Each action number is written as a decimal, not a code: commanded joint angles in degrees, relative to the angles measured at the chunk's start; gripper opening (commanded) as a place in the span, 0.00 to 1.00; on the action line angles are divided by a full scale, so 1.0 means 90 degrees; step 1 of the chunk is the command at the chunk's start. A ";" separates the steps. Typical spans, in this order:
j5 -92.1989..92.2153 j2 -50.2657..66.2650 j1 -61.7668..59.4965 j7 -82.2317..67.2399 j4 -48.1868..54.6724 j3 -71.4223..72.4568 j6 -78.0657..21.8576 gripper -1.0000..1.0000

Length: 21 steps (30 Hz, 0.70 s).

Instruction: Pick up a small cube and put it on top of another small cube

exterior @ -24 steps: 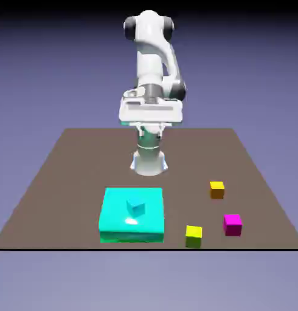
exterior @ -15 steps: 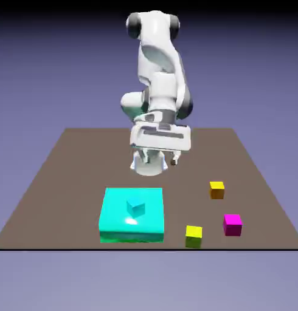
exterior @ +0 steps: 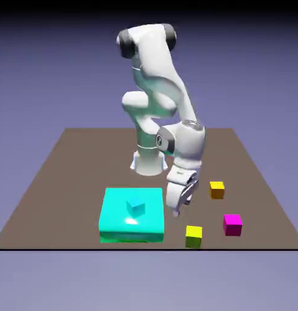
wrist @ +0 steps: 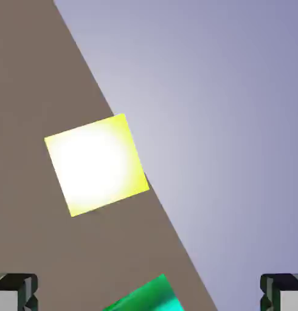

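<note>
And we pick it up on the brown table (exterior: 66,176), reading across from the exterior view's left with the big cyan slab (exterior: 118,223) as our landmark. That flat slab sits near the table's front edge, left of centre, and a small cyan cube (exterior: 136,207) rests on top of it, about in the middle. Just off the slab's right side hangs the gripper (exterior: 180,205), carried low on the white arm (exterior: 160,79), tipped downward and above the tabletop, touching nothing. Its two fingers stand spread as wide as they go with nothing between them; in the hand view the grey fingertips (wrist: 14,291) sit far apart at the bottom corners. Right of the slab's front corner, close to the table's front edge, lies the lime-yellow cube (exterior: 193,235), flat on the table, below the gripper and slightly to its right. The hand view has that same cube (wrist: 97,164) glaring bright near the table's edge, clear of the fingers, with a sliver of the slab's green-cyan (wrist: 145,297) poking in at the bottom. Further right of the slab, and farther back, sits the orange-yellow cube (exterior: 217,189), on its own. The magenta cube (exterior: 232,224) is farthest from the slab, between the two yellow ones in depth. All three loose cubes stand apart from one another.
</note>
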 commanded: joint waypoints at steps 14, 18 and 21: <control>0.0545 0.1273 0.1035 -0.1564 0.0682 -0.0693 -0.0121 0.50; 0.1284 0.1286 0.1957 -0.2065 0.0676 -0.1587 0.0166 0.50; 0.1839 0.1295 0.2649 -0.2441 0.0672 -0.2258 0.0381 0.50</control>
